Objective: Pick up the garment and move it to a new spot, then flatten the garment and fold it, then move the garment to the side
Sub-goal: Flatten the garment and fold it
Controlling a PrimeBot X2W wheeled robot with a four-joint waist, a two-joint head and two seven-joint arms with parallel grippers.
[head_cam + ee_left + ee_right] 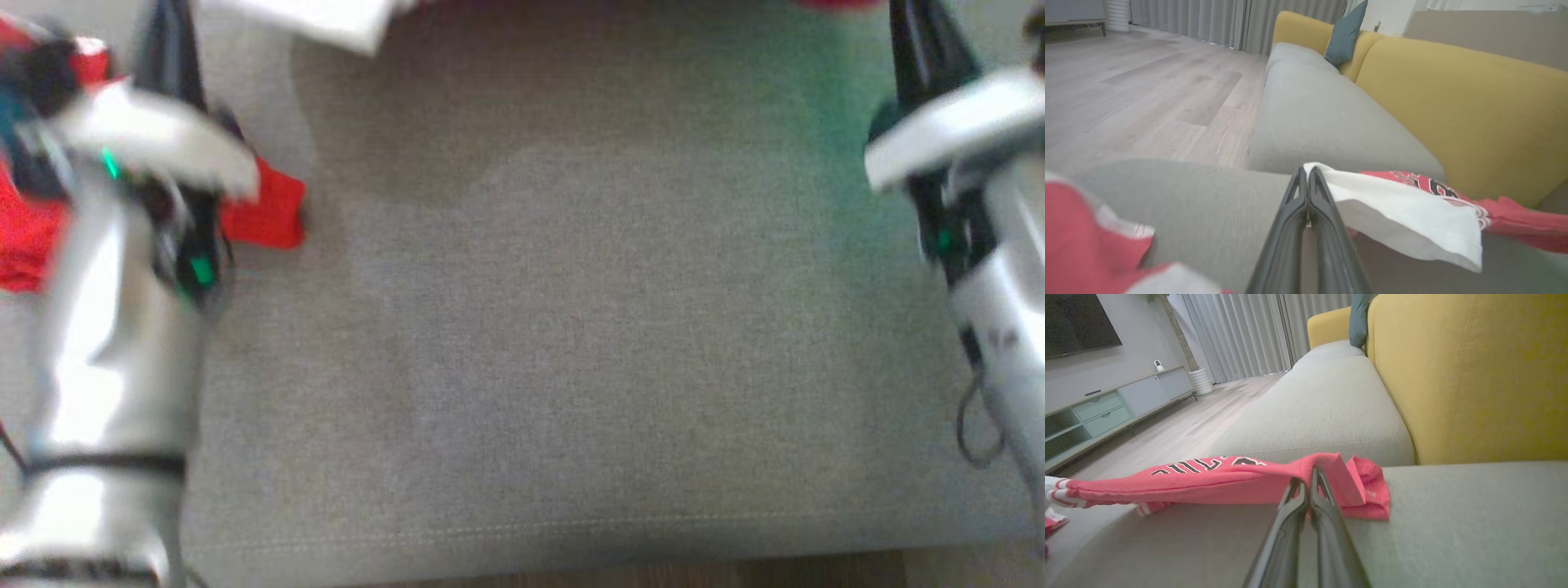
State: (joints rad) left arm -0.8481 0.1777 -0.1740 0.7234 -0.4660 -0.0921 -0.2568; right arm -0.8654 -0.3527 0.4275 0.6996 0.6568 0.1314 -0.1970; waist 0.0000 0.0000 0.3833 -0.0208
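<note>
Right pincer (1310,475) clamped tight on a fold of the red garment (1229,484); left pincer (1306,173) closed, pinching its white hem, garment slung just above the grey sofa seat (1453,522). Black lettering creased, unreadable. Head view blurred, both pincers' tips cut off at top edge.

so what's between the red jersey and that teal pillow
Nothing but bare grey seat cushion: in the right wrist view it runs clear from the red jersey to the teal pillow.
</note>
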